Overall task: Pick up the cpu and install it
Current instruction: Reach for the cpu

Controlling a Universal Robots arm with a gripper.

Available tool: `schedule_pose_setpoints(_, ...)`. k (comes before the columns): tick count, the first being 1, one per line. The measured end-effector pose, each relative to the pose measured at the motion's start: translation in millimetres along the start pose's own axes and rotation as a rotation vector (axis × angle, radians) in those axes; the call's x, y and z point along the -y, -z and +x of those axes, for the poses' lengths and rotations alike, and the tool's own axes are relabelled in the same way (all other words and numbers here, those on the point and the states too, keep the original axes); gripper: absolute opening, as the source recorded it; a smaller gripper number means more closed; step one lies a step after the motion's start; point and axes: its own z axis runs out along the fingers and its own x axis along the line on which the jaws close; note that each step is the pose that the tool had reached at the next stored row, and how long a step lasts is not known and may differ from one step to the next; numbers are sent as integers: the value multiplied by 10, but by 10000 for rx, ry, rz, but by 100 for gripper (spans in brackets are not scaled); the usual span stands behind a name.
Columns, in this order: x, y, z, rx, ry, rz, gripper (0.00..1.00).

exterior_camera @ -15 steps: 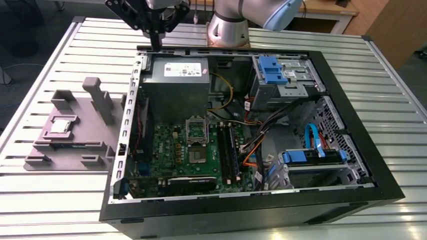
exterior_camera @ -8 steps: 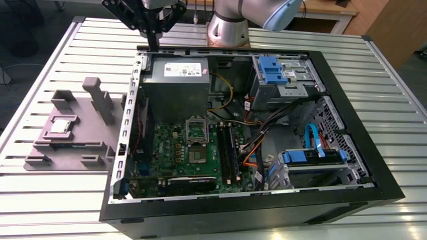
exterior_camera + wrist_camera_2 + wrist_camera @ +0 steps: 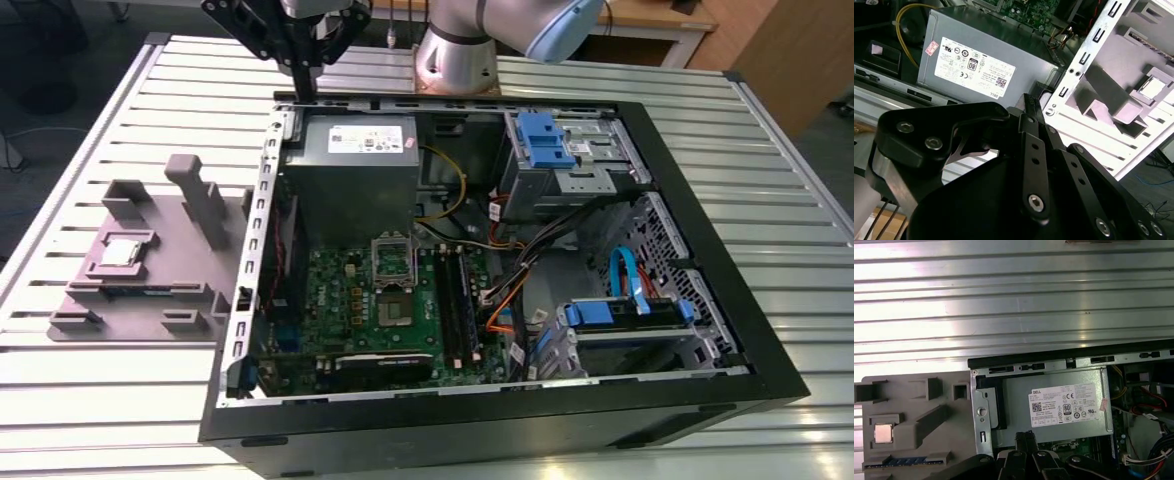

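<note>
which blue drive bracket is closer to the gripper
The blue bracket across from the power supply; the other blue bracket sits much farther from the gripper, toward the exterior view's lower right.

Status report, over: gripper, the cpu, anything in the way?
Gripper shut, empty, above the case edge by the power supply. Cpu lies in the tray, untouched, exterior view's left of the case. Upright blocks stand beside it.

This looks like a robotics lab or test workshop. A ribbed aluminium bench [image 3: 120, 400] carries an opened desktop computer case [image 3: 467, 432]. In the exterior view, a robot arm's base [image 3: 457, 60] is bolted at the case's twelve o'clock and a moulded fixture tray [image 3: 174, 262] sits at its nine o'clock. A wooden desk [image 3: 661, 22] stands beyond, toward one o'clock.
</note>
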Motion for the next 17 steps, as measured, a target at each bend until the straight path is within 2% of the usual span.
schedule_pose_setpoints(2, 2, 1, 33, 0, 0, -1, 11)
schedule_pose_setpoints(12, 3, 0, 41, 0, -2, -2, 11)
schedule_pose_setpoints(17, 6, -8, 103, 0, -1, 0, 11)
